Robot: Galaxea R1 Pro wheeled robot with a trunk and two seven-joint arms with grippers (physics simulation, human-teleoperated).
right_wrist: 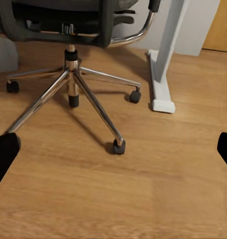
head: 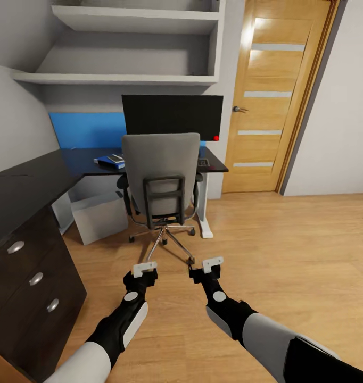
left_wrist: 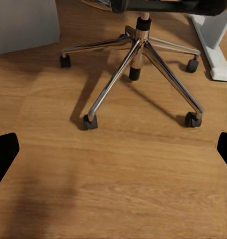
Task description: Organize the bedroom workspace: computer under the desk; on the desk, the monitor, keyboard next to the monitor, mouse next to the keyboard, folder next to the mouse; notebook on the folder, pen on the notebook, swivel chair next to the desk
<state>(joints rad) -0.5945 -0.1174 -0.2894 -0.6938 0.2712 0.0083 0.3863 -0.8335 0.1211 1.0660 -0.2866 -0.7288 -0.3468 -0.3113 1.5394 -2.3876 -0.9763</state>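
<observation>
The grey swivel chair [head: 160, 173] stands with its back to me, pushed against the black L-shaped desk [head: 27, 183]. Its chrome base [left_wrist: 135, 55] shows in both wrist views [right_wrist: 73, 79]. The black monitor [head: 172, 113] stands on the desk behind the chair. Left of the chair, the blue folder [head: 108, 163] lies on the desk with the grey notebook [head: 115, 158] on top. A corner of the keyboard [head: 203, 163] peeks out right of the chair. The light grey computer [head: 99, 216] sits under the desk. My left gripper [head: 144, 270] and right gripper [head: 212, 265] hang open and empty over the floor, short of the chair's base.
The desk's drawers with silver knobs [head: 36, 278] are close on my left. A white desk leg [head: 204, 213] stands right of the chair. A closed wooden door [head: 274, 96] is at the back right, and shelves [head: 133, 48] hang above the desk. A blue wall panel [head: 85, 129] sits behind the desk.
</observation>
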